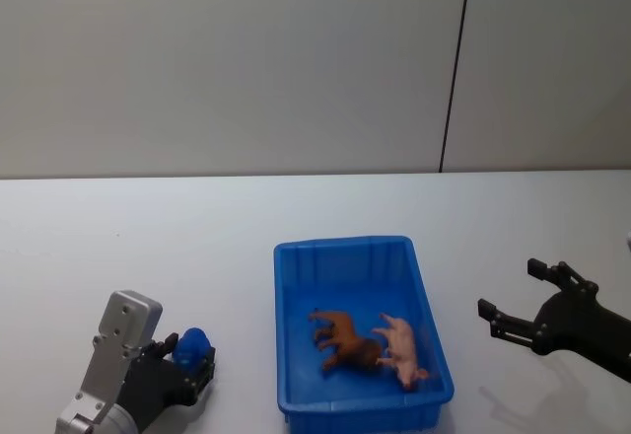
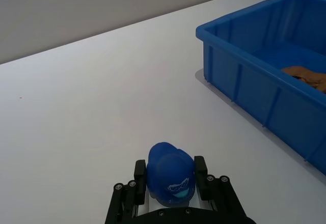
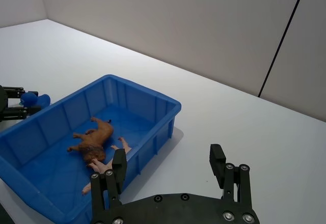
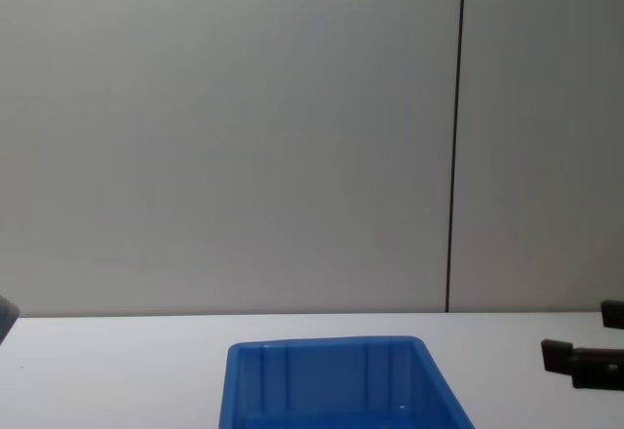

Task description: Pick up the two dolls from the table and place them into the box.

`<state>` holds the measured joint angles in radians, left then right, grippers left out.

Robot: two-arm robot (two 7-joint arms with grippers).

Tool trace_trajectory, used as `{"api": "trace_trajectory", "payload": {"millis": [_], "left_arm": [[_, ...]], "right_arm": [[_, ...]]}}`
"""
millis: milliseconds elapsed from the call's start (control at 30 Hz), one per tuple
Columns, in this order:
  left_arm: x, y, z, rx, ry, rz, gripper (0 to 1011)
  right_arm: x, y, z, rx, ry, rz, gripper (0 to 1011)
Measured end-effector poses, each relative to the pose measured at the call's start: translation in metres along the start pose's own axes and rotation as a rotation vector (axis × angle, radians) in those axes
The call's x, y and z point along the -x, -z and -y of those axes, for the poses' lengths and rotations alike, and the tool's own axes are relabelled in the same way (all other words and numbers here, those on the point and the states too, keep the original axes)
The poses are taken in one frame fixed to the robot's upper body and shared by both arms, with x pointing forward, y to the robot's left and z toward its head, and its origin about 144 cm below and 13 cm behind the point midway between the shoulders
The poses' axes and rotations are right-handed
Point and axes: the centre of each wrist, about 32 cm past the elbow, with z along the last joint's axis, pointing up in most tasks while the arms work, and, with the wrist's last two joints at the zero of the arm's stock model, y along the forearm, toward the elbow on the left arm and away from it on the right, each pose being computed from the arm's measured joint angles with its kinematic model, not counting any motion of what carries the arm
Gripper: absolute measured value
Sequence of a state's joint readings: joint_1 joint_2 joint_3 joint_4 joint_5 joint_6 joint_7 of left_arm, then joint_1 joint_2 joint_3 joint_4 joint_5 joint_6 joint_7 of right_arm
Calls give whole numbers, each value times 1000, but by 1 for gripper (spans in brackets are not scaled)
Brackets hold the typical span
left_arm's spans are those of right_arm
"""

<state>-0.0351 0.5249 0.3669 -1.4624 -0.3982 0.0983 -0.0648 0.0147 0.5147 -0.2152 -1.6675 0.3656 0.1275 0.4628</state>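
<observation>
The blue box (image 1: 340,247) stands on the white table (image 1: 148,247) in front of me. Inside it lie a brown lion doll (image 1: 345,340) and a pink pig doll (image 1: 402,350), side by side. To the left of the box, low over the table, my left gripper (image 1: 194,363) is shut on a small blue doll (image 1: 192,343). The left wrist view shows that blue doll (image 2: 170,173) clamped between the two fingers, with the box (image 2: 239,14) to its side. My right gripper (image 1: 508,287) hovers open and empty to the right of the box (image 3: 142,90).
A plain grey wall with a dark vertical seam (image 1: 454,69) rises behind the table. Bare white tabletop lies around the box on all sides. The chest view shows the box's far rim (image 4: 331,344) and my right gripper (image 4: 583,333) at the right edge.
</observation>
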Motion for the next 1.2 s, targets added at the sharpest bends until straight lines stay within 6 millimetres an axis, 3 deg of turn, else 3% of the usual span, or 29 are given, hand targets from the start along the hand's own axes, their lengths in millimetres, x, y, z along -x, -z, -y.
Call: {"api": "trace_trajectory", "payload": {"millis": [433,867,1200], "left_arm": [[-2,-10,-1,50,7,23,501],[7,-53,10,200,82,76,415],[33,-81,29,302,193,91,351]], "right_arm": [[0,0,0,0,0,0,1001],[0,0,0,0,0,0,1001],[0,0,0,0,0,0,1001]]}}
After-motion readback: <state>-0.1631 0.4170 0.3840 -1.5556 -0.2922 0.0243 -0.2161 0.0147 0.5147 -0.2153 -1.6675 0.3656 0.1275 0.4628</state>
